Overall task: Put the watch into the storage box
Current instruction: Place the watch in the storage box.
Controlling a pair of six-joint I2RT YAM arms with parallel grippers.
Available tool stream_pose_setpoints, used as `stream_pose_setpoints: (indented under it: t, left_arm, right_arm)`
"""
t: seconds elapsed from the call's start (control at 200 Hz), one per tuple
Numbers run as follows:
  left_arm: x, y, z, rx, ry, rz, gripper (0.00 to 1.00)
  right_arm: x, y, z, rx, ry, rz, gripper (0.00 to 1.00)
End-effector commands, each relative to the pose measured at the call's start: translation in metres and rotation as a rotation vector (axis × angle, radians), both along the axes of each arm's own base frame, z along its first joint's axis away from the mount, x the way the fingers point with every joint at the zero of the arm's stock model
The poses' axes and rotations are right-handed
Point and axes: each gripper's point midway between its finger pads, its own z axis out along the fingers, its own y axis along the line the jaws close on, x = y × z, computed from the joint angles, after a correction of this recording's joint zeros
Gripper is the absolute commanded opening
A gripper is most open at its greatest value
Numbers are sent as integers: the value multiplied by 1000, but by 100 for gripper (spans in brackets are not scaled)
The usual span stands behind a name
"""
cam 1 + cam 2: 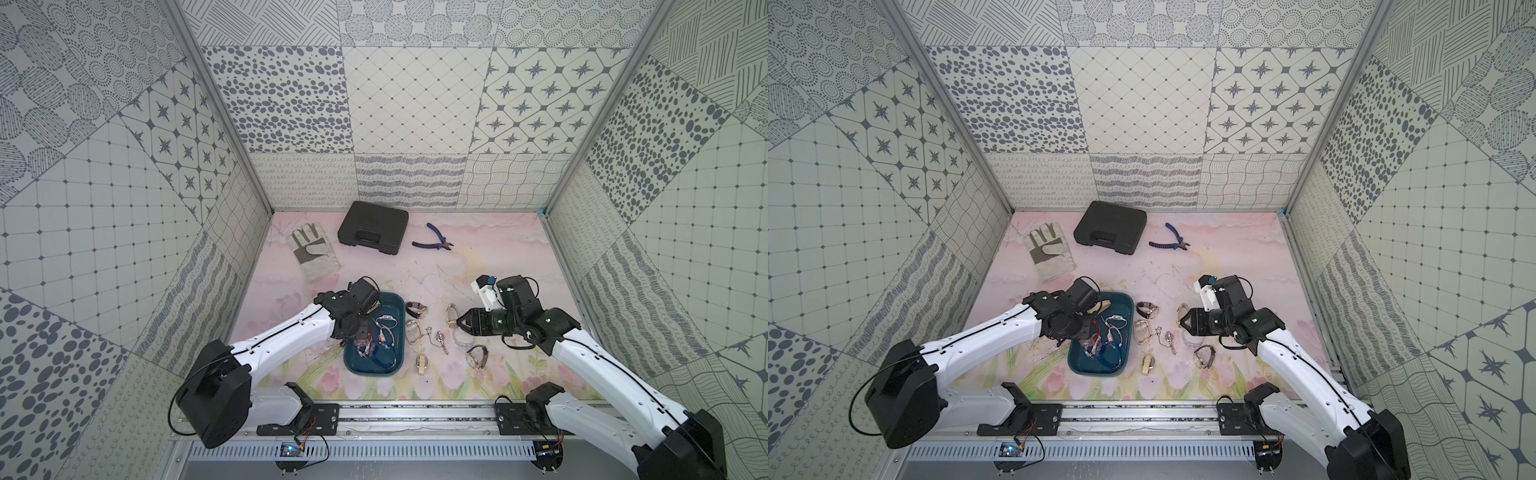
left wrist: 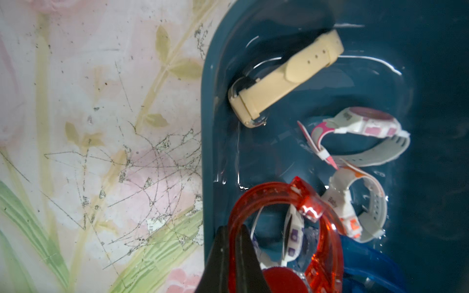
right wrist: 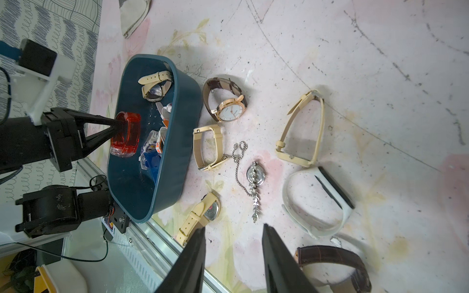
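Note:
The storage box (image 1: 360, 367) is a dark teal tray on the pink mat, seen in both top views (image 1: 1084, 367). My left gripper (image 2: 234, 228) is shut on the strap of a translucent red watch (image 2: 327, 248), holding it inside the box's outline (image 3: 127, 134). A beige watch (image 2: 279, 78), white-and-pink watches (image 2: 363, 129) and a blue one lie in the box. My right gripper (image 3: 233, 228) is open and holds nothing. It hovers over the mat to the right of the box (image 1: 458, 322), among several loose watches.
Loose on the mat are a brown-strap gold watch (image 3: 228, 111), a beige square watch (image 3: 206, 147), a silver chain watch (image 3: 255, 175), a white band (image 3: 319, 203) and a brown watch (image 3: 335, 261). At the back lie a black case (image 1: 372, 227), pliers (image 1: 434, 240) and a glove (image 1: 311, 249).

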Motion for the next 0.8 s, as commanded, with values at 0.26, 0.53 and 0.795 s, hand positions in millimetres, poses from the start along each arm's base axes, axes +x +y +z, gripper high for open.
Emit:
stream_pose_setpoints:
  t: [0.26, 0.53, 0.795]
  left_arm:
    - [33, -2, -4, 59, -62, 28, 0]
    - [37, -5, -14, 78, -44, 18, 0]
    - [35, -6, -22, 72, -28, 7, 3]
  right_arm:
    - [-1, 1, 2, -19, -48, 16, 41]
    - [-2, 2, 1, -29, -54, 20, 41]
    - [-3, 3, 0, -36, -56, 25, 41]
